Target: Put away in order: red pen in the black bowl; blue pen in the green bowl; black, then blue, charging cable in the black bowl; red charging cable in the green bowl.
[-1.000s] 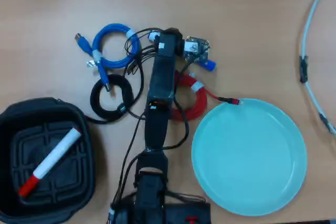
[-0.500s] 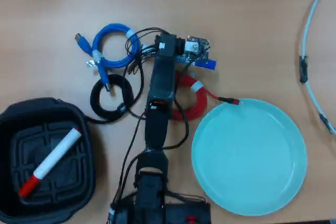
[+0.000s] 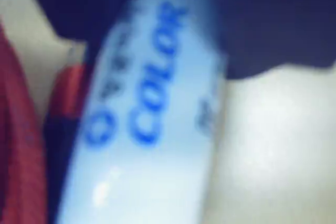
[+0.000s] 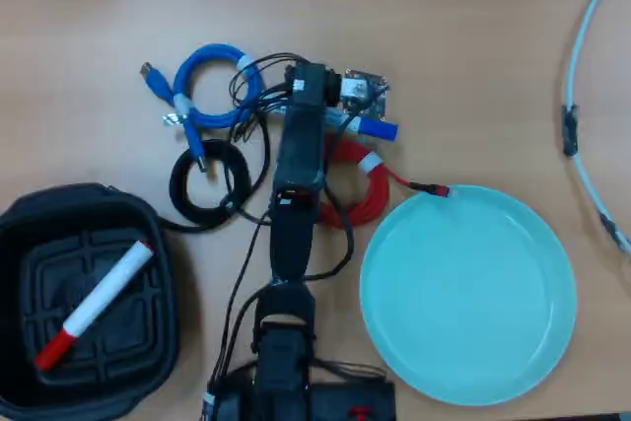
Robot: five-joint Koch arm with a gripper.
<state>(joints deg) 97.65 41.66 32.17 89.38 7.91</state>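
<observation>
The hand (image 4: 347, 117) hung over the upper middle of the desk (image 4: 463, 36) in the overhead view, at the far end of the outstretched arm (image 4: 296, 175), and the blue pen (image 4: 373, 128) stuck out of it to the right, its blue cap just clear of the mechanism. The arm hid the jaws from above, so how they stood could not be read there. The red charging cable (image 4: 363, 184) lay coiled just below the hand, partly under the arm, one plug touching the rim of the green bowl (image 4: 468, 293), which sat empty at lower right, presumably kept close as the pen's destination. The red pen (image 4: 94, 305) already rested diagonally in the black bowl (image 4: 20, 244) at lower left, so the first step looked done. The blue charging cable (image 4: 209, 86) and the black charging cable (image 4: 209, 182) lay coiled left of the arm, untouched. A pale blue-white cable (image 4: 582, 96) curved along the right edge.

In the wrist view the blue pen (image 3: 152, 129) filled the picture, blurred by closeness, its blue printing running up the white barrel into the dark hand at the top. That suggested the jaws were clamped on the barrel. Red cable (image 3: 21, 145) showed at the left edge.
</observation>
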